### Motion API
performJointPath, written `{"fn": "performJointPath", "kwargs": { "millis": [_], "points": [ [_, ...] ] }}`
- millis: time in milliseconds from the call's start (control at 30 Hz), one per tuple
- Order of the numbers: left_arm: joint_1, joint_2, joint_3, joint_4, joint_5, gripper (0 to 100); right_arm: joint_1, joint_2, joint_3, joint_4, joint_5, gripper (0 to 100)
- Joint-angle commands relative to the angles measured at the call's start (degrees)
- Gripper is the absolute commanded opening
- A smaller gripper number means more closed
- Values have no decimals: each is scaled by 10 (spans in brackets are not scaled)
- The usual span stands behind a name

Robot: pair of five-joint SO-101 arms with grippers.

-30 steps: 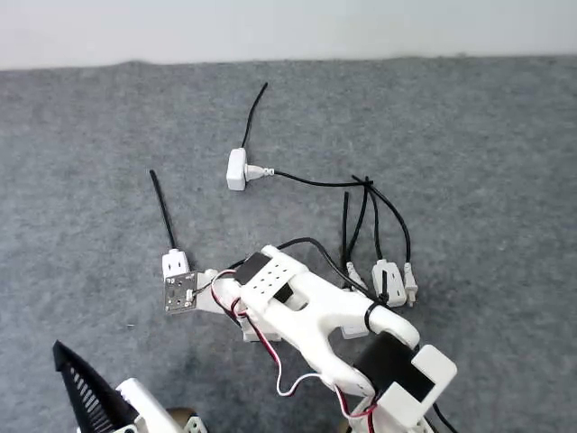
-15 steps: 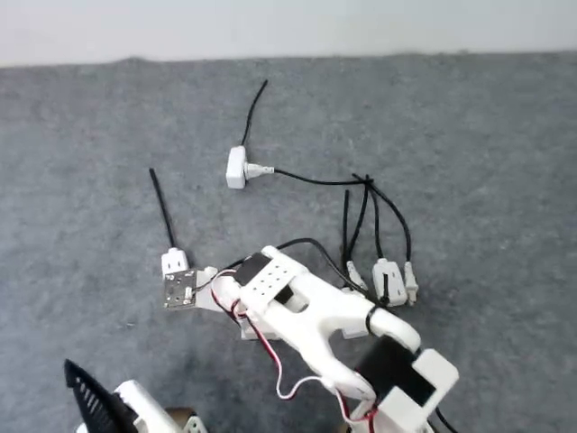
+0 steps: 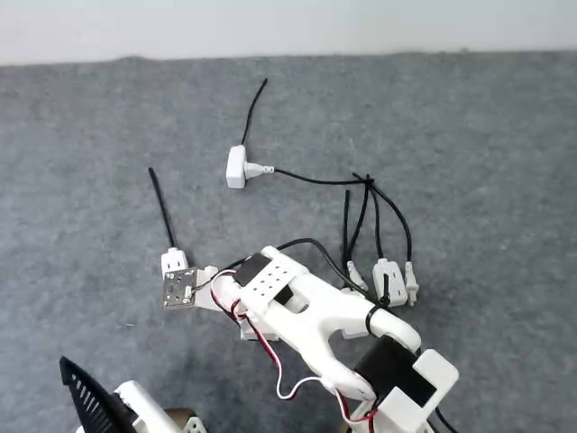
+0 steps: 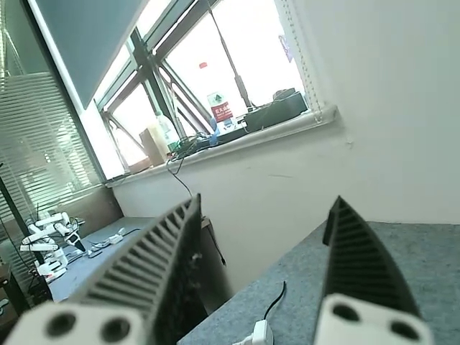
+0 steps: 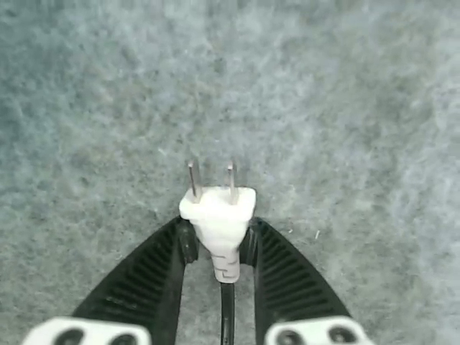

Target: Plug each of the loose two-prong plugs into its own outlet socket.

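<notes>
Plug (image 5: 218,210) with two prongs (image 5: 231,183) is pinched in the right claw (image 5: 218,241) over the grey tabletop (image 5: 345,108), prongs pointing away from the claw, a white socket (image 3: 174,263) with a black cord (image 3: 162,207) lies just beside that arm (image 3: 306,311), and the left claw (image 4: 266,208) is spread wide, raised up.

Grey felt mat (image 3: 469,135) is covering the table. One white socket (image 3: 174,262) with a black cord is lying just beside the jaws of the right gripper (image 5: 219,237). A second socket (image 3: 236,168), plug seated, is lying well apart from them. A third socket (image 3: 388,275), flanked by loose plugs (image 3: 354,273), is lying behind the jaws, beside the arm.
</notes>
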Motion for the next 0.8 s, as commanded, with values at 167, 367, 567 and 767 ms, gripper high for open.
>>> {"fn": "performJointPath", "kwargs": {
  "millis": [167, 367, 567, 767],
  "points": [
    [-72, 4, 44, -47, -10, 273, -8, -22, -1, -7, -31, 9],
    [-162, 4, 172, -196, 31, 273, -7, -22, -1, -7, -31, 9],
    [-171, 4, 233, -251, 71, 273, -7, -23, -4, -6, -34, 9],
    [-169, 4, 307, -292, 105, 273, -2, -43, -95, 101, -31, 9]
  ]
}}
